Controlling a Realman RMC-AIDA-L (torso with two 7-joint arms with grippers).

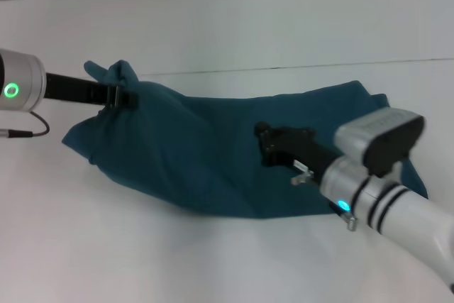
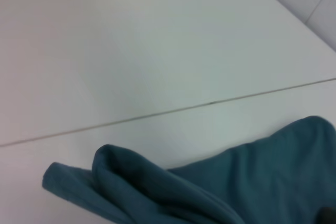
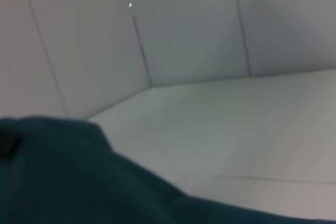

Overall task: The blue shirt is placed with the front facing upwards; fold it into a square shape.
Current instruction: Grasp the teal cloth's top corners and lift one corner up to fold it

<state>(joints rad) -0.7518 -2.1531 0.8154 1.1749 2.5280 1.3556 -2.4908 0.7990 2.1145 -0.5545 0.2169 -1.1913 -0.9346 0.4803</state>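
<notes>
Head view shows the blue shirt [image 1: 213, 154] lying bunched on the white surface [image 1: 106, 246]. Left pincer [image 1: 122, 96] is clenched on a raised fold at its far left edge. Right pincer [image 1: 268, 144] rests over the shirt's middle; whether its jaws are open or shut cannot be determined.

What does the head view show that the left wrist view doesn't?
Only the head view shows both arms: the left gripper pinching a raised bunch of the shirt at its far left corner, the right gripper low over the cloth's middle. Only the left wrist view shows that bunch close up, as rolled folds. Both show the blue shirt on the white table and the thin seam line behind it.
</notes>
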